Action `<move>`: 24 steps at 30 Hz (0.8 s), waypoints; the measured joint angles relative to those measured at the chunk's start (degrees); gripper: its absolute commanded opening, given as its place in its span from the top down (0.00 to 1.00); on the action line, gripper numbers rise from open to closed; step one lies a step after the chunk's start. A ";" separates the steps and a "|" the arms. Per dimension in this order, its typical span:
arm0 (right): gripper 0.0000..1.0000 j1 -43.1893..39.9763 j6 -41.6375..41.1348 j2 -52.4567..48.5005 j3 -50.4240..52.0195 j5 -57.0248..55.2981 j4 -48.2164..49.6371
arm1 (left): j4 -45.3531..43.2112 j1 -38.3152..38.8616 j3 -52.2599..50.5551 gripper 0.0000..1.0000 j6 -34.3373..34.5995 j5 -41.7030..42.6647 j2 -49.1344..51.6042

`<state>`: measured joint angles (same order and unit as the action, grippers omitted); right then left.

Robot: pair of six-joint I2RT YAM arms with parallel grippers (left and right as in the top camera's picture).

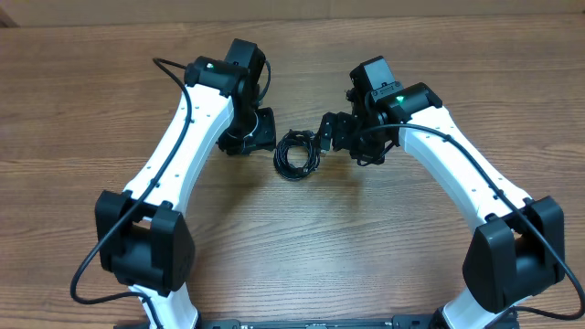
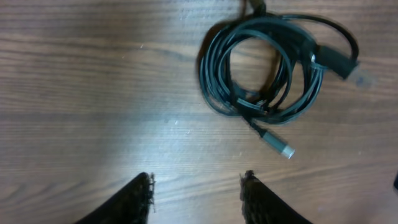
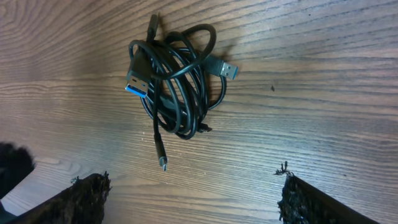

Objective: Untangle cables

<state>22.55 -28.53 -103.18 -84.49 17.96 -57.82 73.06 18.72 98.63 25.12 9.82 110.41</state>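
The cables are thin black cords wound into one small bundle on the wooden table, between the two arms. My left gripper hovers just left of the bundle and my right gripper just right of it. In the left wrist view the coil lies ahead and to the right of the left gripper, whose jaws stand partly apart over bare wood. In the right wrist view the bundle, with a blue-tipped USB plug, lies ahead of the right gripper. Its jaws are wide apart and hold nothing.
A loose silver plug end trails from the coil toward the left gripper. A small plug tip points toward the right gripper. Thick black arm cables run along both white arms. The wooden table surrounds the bundle.
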 measured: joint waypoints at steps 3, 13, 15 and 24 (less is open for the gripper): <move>0.11 0.00 0.02 0.00 0.00 0.00 0.20 | -0.98 0.22 0.00 0.52 -0.20 0.09 1.38; 0.11 0.00 0.00 0.00 0.00 -0.83 0.20 | -4.76 0.79 0.00 0.60 -0.07 1.09 5.77; 0.11 0.00 0.00 0.00 0.00 -0.90 0.17 | -5.64 0.79 0.00 0.63 -0.07 1.16 5.88; 0.11 0.00 0.00 0.00 0.00 -1.44 0.81 | -8.92 0.79 0.00 0.61 1.49 1.16 5.88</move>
<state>22.55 -28.53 -103.18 -84.49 16.51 -57.01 64.14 19.51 98.63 26.61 10.98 116.29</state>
